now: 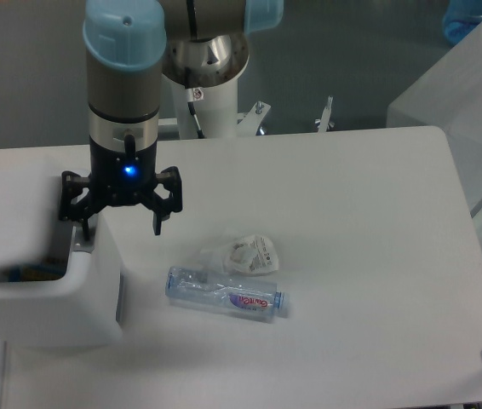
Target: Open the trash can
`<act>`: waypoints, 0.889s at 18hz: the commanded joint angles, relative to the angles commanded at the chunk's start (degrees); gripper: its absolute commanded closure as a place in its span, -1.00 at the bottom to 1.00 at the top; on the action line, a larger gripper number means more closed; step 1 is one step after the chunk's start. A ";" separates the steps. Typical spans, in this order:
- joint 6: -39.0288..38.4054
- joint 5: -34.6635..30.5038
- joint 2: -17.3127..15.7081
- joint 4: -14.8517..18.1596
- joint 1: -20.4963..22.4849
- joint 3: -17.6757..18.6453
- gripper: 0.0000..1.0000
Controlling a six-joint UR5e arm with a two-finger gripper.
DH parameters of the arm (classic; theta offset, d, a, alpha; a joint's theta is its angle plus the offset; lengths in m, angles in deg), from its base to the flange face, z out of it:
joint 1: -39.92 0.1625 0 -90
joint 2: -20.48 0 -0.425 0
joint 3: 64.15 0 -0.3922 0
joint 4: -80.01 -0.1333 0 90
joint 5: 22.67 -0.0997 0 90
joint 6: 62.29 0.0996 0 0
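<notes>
Pressing down, the gripper (120, 220) hangs spread wide, one fingertip on the grey push tab (81, 244) of the trash can (45, 298) at the desk's left edge; its lid seems sprung up, showing a dark interior.

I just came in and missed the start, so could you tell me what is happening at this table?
The robot arm is working on the white trash can at the left edge of the table. Its gripper is open, with one finger down at the grey tab on the can's rim. The lid looks tilted up, showing a dark gap into the can. A clear bottle lies on its side by a crumpled wrapper, both untouched.
</notes>
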 joint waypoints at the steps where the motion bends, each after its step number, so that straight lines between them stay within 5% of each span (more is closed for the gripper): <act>1: 0.00 -0.09 0.00 0.00 0.00 0.00 -1.00; 7: 1.23 -0.09 -0.61 -1.75 1.93 -3.68 -1.00; 12: 4.03 -7.10 -1.23 -6.14 11.40 -5.98 -1.00; 16: 17.80 -8.17 -1.14 -7.21 19.49 -6.06 -1.00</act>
